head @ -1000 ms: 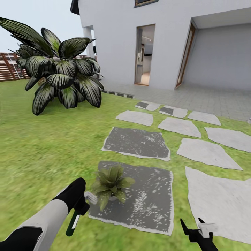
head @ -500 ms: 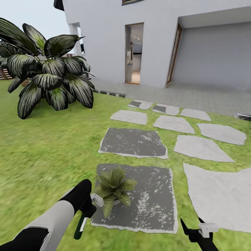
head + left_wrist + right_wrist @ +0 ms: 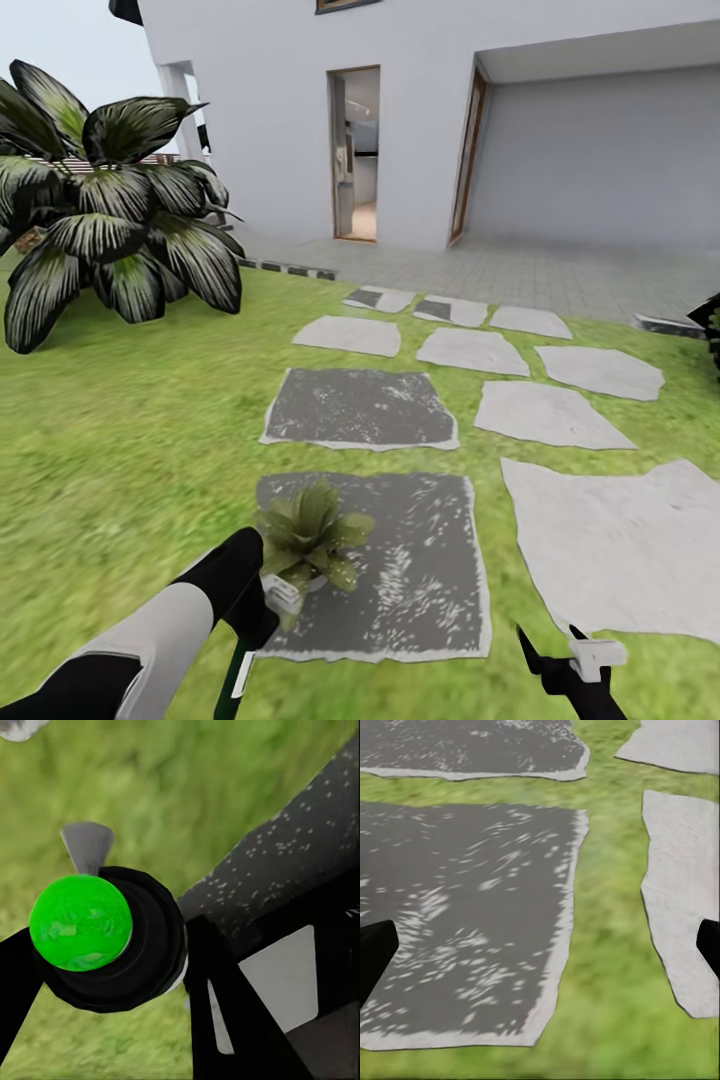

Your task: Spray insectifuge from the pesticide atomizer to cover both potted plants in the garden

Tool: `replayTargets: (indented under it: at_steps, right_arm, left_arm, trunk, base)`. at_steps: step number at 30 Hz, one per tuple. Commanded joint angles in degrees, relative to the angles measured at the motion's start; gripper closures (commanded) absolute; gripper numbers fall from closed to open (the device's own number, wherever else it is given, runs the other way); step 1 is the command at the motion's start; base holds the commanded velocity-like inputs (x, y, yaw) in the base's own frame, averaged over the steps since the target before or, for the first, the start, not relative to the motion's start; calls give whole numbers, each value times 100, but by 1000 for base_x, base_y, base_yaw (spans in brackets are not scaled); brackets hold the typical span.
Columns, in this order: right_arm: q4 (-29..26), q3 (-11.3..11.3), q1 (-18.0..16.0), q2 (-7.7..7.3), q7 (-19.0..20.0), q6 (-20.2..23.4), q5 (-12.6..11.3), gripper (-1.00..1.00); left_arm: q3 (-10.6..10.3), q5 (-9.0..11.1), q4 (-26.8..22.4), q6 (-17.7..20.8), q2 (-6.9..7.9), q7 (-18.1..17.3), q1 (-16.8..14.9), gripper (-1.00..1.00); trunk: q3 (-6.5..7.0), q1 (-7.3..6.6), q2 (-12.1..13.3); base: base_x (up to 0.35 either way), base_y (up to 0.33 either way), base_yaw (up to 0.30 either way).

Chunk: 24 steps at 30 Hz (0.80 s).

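One potted plant [image 3: 310, 538], a low rosette of pointed green leaves in a small grey pot, stands on the near left part of a dark stepping stone [image 3: 420, 570] in the garden lawn. My left gripper [image 3: 264, 602] is shut on the pesticide atomizer [image 3: 238, 676], a slim dark green bottle with a white label hanging below the hand. The gripper sits right beside the plant's near-left leaves. In the left wrist view the atomizer [image 3: 112, 937] shows end-on, with a bright green cap and black fingers [image 3: 225, 1012] around it. My right gripper [image 3: 548, 642] hangs open, low on the right, over grass [image 3: 607, 967].
A large dark-leaved palm [image 3: 110, 230] stands far left on the lawn. Pale stepping stones [image 3: 610, 550] lead right and toward the white house with an open doorway [image 3: 355, 155]. Dark foliage [image 3: 712, 330] pokes in at the right edge.
The whole view has swung to the right, so the scene slid left. My left gripper with the atomizer has closed in on the potted plant. The right gripper looks unchanged.
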Motion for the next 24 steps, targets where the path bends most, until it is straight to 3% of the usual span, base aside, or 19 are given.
replayTargets:
  at_steps: [1,10,17,24]
  right_arm:
    - [-9,-48,-11,7,44,-23,40,-100]
    - [-9,-48,-11,7,41,-23,40,-100]
    - [-9,-48,-11,7,44,-23,40,-100]
    - [-4,-48,-11,7,44,-23,40,-100]
  left_arm:
    - [-47,-44,-11,16,18,-129,0,100]
    - [-70,-45,-11,11,43,-180,0,100]
    - [-38,-45,-74,24,41,-173,0,100]
    - [-38,-61,-90,24,43,-153,0,100]
  trunk:
    - [-5,-1,-2]
    - [-5,-1,-2]
    - [-5,-1,-2]
    - [-5,-1,-2]
  base:
    - [-61,176,-299]
    - [-128,270,-64]
    - [12,305,-3]
    - [31,323,-233]
